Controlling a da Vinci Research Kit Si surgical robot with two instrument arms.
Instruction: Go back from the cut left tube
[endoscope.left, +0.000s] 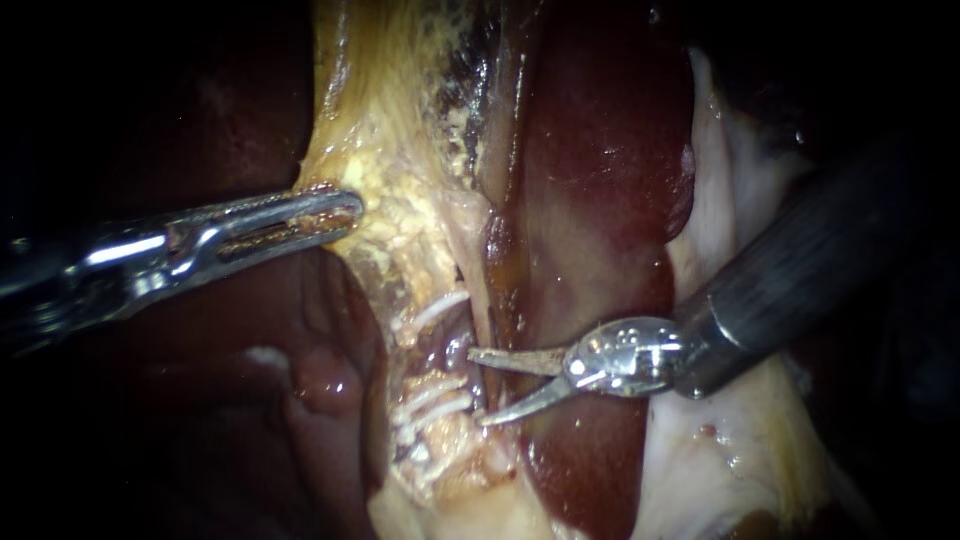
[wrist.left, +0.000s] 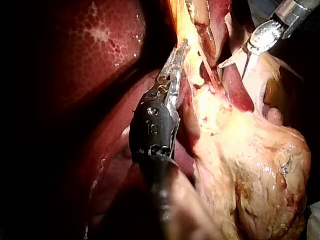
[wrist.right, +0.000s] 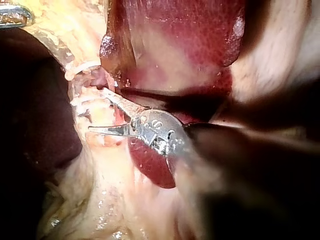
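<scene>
The left tube (endoscope.left: 447, 352) runs down a strip of yellow fatty tissue (endoscope.left: 400, 200) and shows a gap between one white clip (endoscope.left: 436, 309) above and two white clips (endoscope.left: 432, 402) below. My right instrument (endoscope.left: 477, 387) has its thin curved blades open, tips just right of that gap and holding nothing. In its wrist view the blades (wrist.right: 97, 110) point at the clipped tube (wrist.right: 95, 82). My left instrument (endoscope.left: 335, 210) is shut on the yellow tissue's edge, higher up. The left wrist view also has its jaws (wrist.left: 176, 60) gripping the strip.
Dark red liver (endoscope.left: 600, 150) lies right of the tube and behind my right instrument's blades. Pale tissue (endoscope.left: 720, 450) lies under its shaft. In the left wrist view a bulky yellow mass (wrist.left: 250, 165) lies beside my left instrument, with my right instrument (wrist.left: 232, 71) beyond it.
</scene>
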